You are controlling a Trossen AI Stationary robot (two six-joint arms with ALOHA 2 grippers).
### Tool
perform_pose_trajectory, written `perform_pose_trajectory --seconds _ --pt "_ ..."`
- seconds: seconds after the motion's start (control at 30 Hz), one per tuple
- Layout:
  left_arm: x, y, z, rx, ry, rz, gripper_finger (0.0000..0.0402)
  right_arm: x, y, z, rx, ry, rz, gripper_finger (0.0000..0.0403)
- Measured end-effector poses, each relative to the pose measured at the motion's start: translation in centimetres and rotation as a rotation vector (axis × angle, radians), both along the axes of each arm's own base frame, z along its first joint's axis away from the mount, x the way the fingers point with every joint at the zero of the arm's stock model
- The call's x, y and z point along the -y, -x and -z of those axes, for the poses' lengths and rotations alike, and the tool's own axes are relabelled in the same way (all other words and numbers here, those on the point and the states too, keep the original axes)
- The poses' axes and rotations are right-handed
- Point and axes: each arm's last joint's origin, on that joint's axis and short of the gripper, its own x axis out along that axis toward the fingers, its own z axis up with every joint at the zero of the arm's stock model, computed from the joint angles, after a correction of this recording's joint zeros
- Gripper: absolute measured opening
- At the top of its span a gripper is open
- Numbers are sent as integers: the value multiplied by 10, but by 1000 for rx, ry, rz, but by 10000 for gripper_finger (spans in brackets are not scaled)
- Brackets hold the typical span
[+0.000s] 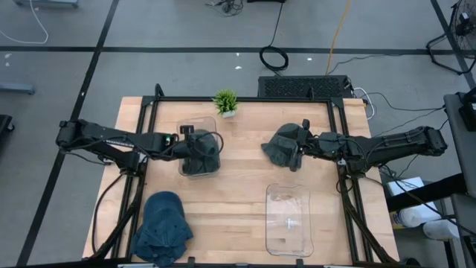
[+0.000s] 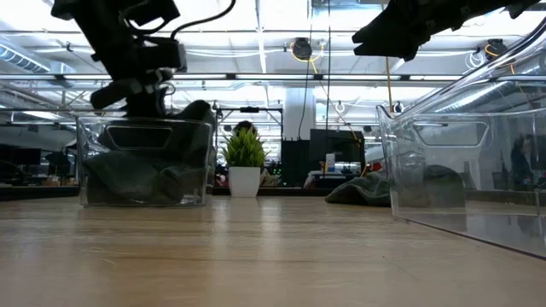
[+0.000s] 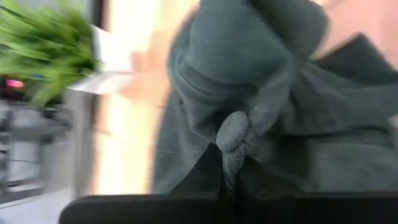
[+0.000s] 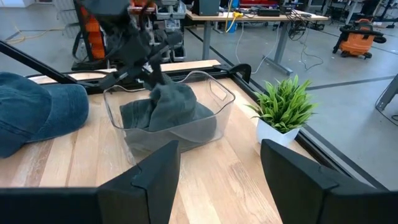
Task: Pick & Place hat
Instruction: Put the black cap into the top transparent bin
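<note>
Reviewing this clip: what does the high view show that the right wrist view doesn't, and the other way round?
Only the high view: the second clear bin, empty near the table's front edge, the gray hat lying under the right gripper, and both whole arms.

Only the right wrist view: the room beyond the table, with desks and an orange vacuum, and its own open fingers close up.

Both: the left gripper shut on a gray hat in the clear bin, the blue hat, and the potted plant.

A grey-green knit hat [image 3: 249, 99] fills most of the frame, a fold of its fabric pinched by the left pincer [image 3: 231, 163]. A green potted plant [image 3: 46, 53] sits at ten o'clock on the wooden table [image 3: 134, 124].
</note>
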Motion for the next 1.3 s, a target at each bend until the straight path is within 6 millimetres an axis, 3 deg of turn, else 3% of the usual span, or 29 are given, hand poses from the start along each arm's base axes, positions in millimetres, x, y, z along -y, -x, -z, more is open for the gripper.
perform_pose_trajectory --seconds 0.23,0.6,0.73,1.07,1.3 --pt "6 2 11 20 238 34 24 0 0 0 0 0 0 212" --pt "6 2 7 87 327 -114 34 0 0 0 5 -12 3 212" --pt "6 -2 -1 134 360 -166 76 0 0 0 4 -10 3 212" --pt "7 -8 -27 162 374 -175 237 0 0 0 6 -15 4 212" --pt "8 -7 -51 127 365 -163 298 0 0 0 5 -15 4 212"
